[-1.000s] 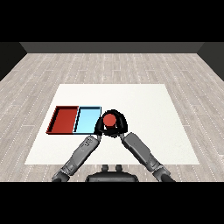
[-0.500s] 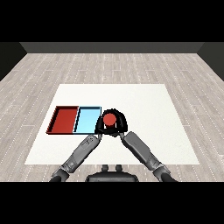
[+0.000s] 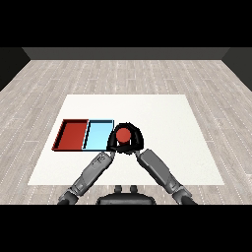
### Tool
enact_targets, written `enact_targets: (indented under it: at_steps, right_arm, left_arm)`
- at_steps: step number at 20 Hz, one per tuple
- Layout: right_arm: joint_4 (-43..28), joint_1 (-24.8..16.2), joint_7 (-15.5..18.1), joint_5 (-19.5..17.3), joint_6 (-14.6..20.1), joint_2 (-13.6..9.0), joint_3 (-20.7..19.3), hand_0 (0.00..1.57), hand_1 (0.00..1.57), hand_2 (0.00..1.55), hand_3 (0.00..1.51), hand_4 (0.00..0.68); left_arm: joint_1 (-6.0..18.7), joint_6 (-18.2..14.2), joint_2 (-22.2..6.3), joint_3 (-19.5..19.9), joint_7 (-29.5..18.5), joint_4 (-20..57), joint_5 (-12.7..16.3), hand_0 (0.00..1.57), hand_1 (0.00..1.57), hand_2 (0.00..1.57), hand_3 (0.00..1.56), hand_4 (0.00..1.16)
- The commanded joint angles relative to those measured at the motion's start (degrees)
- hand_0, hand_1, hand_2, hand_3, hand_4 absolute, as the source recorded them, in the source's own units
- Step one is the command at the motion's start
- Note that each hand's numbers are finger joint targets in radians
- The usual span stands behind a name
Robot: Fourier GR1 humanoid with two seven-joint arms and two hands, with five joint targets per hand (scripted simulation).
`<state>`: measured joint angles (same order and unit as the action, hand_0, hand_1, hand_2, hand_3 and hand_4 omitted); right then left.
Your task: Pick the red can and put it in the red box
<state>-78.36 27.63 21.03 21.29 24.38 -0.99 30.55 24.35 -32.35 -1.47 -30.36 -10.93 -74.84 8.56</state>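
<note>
The red can (image 3: pixel 123 133) stands upright just right of the light blue tray (image 3: pixel 97 136), with its red top showing. My right hand (image 3: pixel 135 141) is shut on it, black fingers arching round its far side. My left hand (image 3: pixel 111 144) hangs with relaxed fingers close against the can's left side, at the blue tray's right edge; whether it touches the can is hidden. The red tray (image 3: pixel 72 135) lies left of the blue one with nothing in it. I cannot tell whether the can rests on the table or is lifted.
Both trays lie side by side at the white table's (image 3: pixel 167 118) left middle. Bare white tabletop stretches to the right and behind the hands. Both grey forearms come in from the near edge.
</note>
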Motion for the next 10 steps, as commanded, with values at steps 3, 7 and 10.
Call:
enact_targets:
  at_steps: [3,7,10]
  right_arm:
    - [-2.08,-0.91,-0.4,-2.18,-2.73,0.94,-0.33,0.0,0.0,0.0,0.0,0.0]
    - [-1.28,-2.58,3.02,-3.22,-3.21,0.94,-0.8,0.0,0.0,0.0,0.0,0.0]
    - [-7.97,-0.63,-6.11,-6.36,-1.27,-1.1,-2.02,0.0,0.0,0.0,0.0,0.0]
  left_arm:
    - [1.45,-0.67,1.39,-1.61,0.6,1.21,1.61,1.57,1.57,1.57,1.49,1.14]
    - [1.44,-2.37,1.39,-2.54,4.68,-1.89,-0.68,1.57,1.57,1.57,1.49,1.15]
    - [1.53,-1.78,1.39,-2.83,-2.05,3.78,1.69,1.57,1.57,1.57,1.49,1.15]
